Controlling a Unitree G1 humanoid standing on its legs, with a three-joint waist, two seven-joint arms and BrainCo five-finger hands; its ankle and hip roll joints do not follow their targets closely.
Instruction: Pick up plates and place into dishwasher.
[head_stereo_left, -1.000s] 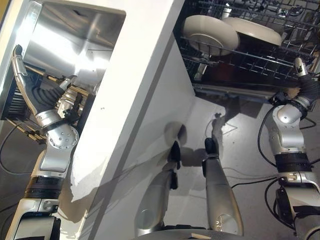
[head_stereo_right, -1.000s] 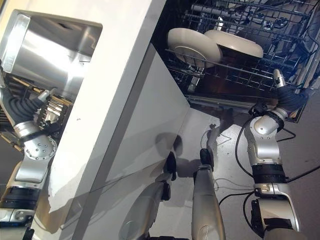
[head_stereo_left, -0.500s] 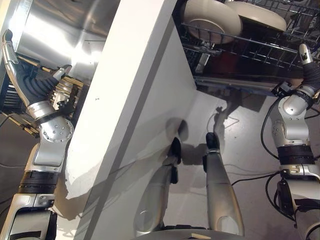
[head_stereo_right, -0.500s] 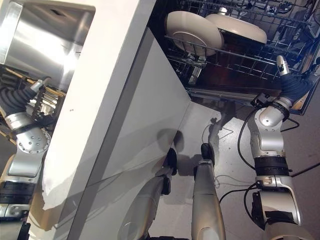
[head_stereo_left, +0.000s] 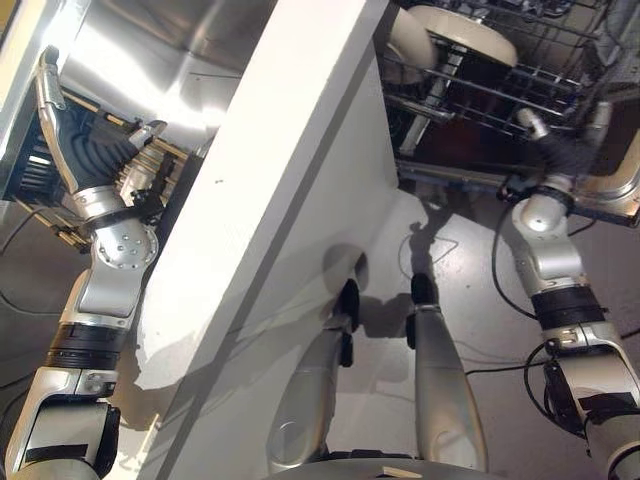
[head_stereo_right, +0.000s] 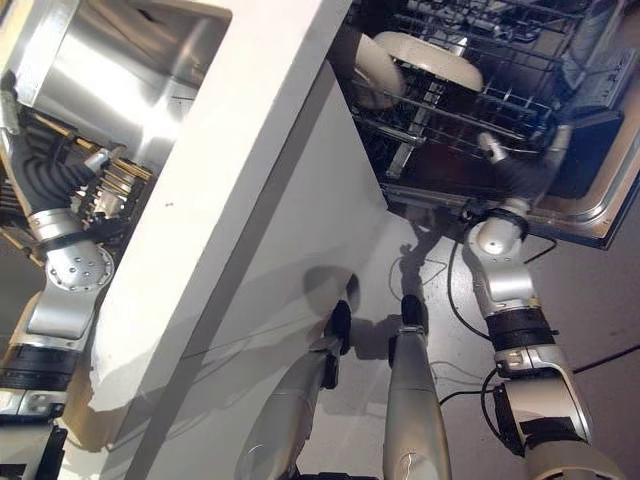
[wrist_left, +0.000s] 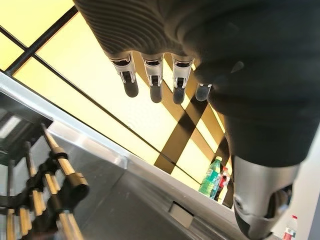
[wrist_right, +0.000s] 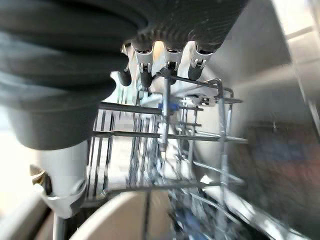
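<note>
Two cream plates (head_stereo_left: 455, 30) stand on edge in the dishwasher's lower wire rack (head_stereo_right: 470, 100); the white counter hides part of the nearer one. My right hand (head_stereo_left: 556, 152) reaches over the rack's front edge, right of the plates, open and holding nothing. In the right wrist view its fingers (wrist_right: 167, 57) point at the rack wires, with a cream plate rim (wrist_right: 125, 215) below them. My left hand (head_stereo_left: 80, 150) is raised beside the sink over a dark drying rack (head_stereo_left: 30, 175), open and empty, its fingers (wrist_left: 155, 82) straight.
A steel sink (head_stereo_left: 170, 50) lies left of the white counter (head_stereo_left: 290, 160). The counter's side panel (head_stereo_right: 290, 230) drops to the grey floor. The open dishwasher door (head_stereo_right: 590, 190) juts out at right. Bottles (wrist_left: 212, 177) stand far off in the left wrist view.
The camera has shifted. My right hand has moved left over the rack's front edge, closer to the plates. The left hand stays by the drying rack.
</note>
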